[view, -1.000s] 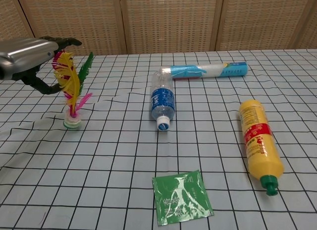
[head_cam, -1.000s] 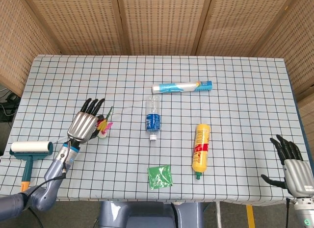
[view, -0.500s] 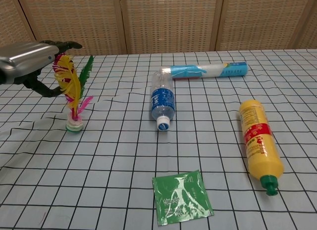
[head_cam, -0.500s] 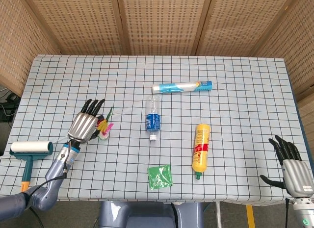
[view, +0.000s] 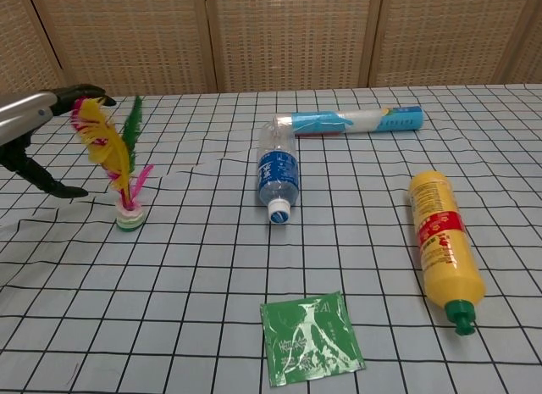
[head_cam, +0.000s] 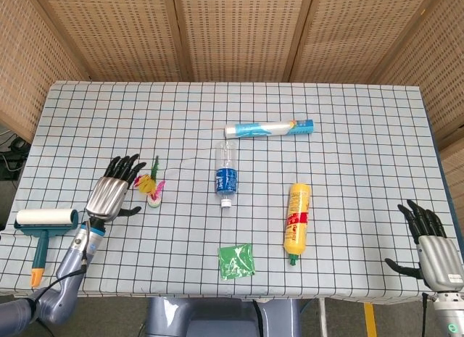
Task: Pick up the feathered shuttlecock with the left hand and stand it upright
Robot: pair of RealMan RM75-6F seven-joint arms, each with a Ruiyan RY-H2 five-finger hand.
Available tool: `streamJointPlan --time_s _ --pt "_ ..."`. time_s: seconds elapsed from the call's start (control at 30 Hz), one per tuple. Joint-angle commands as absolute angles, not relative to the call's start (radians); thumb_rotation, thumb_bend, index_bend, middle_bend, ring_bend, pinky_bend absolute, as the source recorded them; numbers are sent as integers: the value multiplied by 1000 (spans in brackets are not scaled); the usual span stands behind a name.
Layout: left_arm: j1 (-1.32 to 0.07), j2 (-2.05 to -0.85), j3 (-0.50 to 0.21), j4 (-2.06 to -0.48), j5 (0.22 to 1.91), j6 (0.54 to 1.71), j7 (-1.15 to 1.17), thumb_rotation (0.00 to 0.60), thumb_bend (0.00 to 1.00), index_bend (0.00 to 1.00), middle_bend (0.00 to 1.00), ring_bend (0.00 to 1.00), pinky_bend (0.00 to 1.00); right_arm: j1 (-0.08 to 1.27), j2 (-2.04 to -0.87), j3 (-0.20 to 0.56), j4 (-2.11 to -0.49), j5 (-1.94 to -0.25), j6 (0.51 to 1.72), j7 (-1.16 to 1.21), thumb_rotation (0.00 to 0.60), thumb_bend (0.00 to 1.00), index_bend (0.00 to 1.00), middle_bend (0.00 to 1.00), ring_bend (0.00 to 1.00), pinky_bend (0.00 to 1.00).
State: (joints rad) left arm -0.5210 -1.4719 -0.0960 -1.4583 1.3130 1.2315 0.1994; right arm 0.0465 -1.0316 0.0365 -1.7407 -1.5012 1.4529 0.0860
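Checked cloth covers the worktop (head_cam: pixel 348 119), carrying, left to right, one lint roller (head_cam: pixel 45 221), one feathered shuttlecock (view: pixel 118 169), one water bottle (head_cam: pixel 226 175), one green sachet (head_cam: pixel 236 261), one wrapped tube (head_cam: pixel 268 127) and one yellow bottle (head_cam: pixel 297 217). The shuttlecock stands upright on its base, released since a second ago. The left hand (head_cam: pixel 109 196) has drawn back beside it, fingers spread, seemingly clear of the feathers. The right hand (head_cam: pixel 431 243) hangs open above the right edge.

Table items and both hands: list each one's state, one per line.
feathered shuttlecock: upright on its base, released
left hand: open, beside it
right hand: open, idle
water bottle: lying, capped
yellow bottle: lying, capped
lint roller: lying flat
green packet: flat
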Motion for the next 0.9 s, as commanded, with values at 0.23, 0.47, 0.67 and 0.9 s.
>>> streamJointPlan --time_s 0.23,0.47,0.67,0.9 --pt "-417 -1367 -64 -1513 1378 1332 62 600 118 100 0 0 0 45 -1037 31 -1747 -1514 1459 61 600 84 26 0 0 0" --pt "-359 -1317 -45 -1575 1372 1387 139 600 132 77 0 0 0 47 -1036 34 -1744 -1503 1454 63 600 84 26 0 0 0" --pt "-274 -1273 8 -1617 1354 1459 301 600 135 37 0 0 0 45 -1035 37 -1746 -1504 1462 58 600 83 26 0 0 0" --pt "-194 -1216 73 -1669 1352 1498 386 600 134 31 0 0 0 44 -1038 36 -1751 -1512 1470 38 600 83 27 0 0 0"
